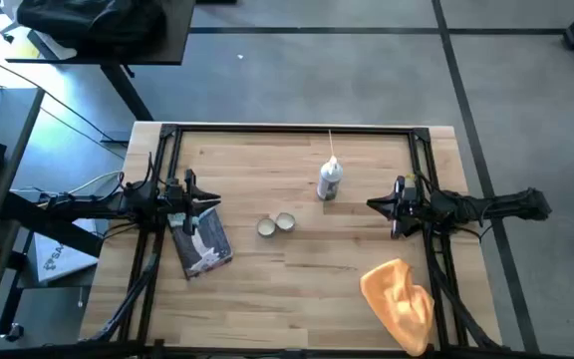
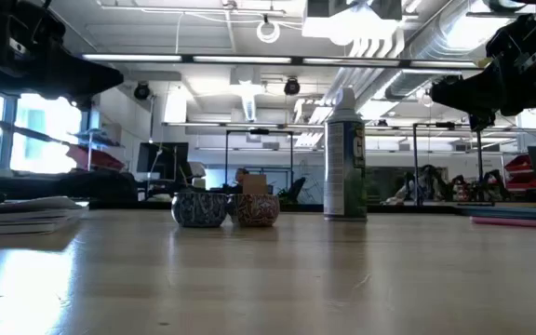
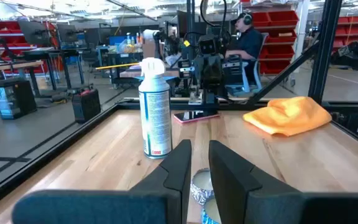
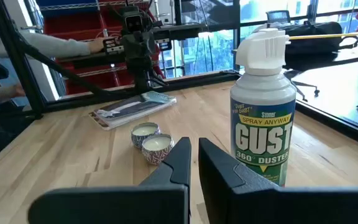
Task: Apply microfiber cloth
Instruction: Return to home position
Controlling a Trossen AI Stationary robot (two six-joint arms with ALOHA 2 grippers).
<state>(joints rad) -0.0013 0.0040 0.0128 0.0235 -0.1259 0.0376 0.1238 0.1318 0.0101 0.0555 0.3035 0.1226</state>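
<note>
1. the microfiber cloth (image 1: 399,302) lies crumpled on the table (image 1: 307,289), near the corner at the lower right of the high view. it sits beside the right arm and apart from everything else (no fingers touch it). the left wrist view shows it as an orange heap by the frame rail.
2. the left gripper (image 1: 214,202) hangs above the left side of the table and points toward the centre, over one end of the grey-and-white packet (image 1: 202,242). its fingers (image 3: 178,165) are pressed almost together, with only a thin slit between them, and pinch nothing.
3. the right gripper (image 1: 374,206) hovers above the right side of the table, facing the left one. its fingers (image 4: 173,162) are likewise drawn close and are empty.
4. the spray can (image 1: 330,179) stands upright between the two grippers, nearer the right one. it has a white nozzle cap, and its label reads "gust 360° duster".
5. two small round tins (image 1: 276,225) sit touching side by side near the table's centre, between the can and the packet. both are open, with pale filling inside.
6. a flat pink-edged phone (image 3: 194,116) lies on the table below the right arm in the left wrist view. in the high view the arm hides it.
7. a person (image 3: 247,37) sits at a desk in the room beyond the table.
</note>
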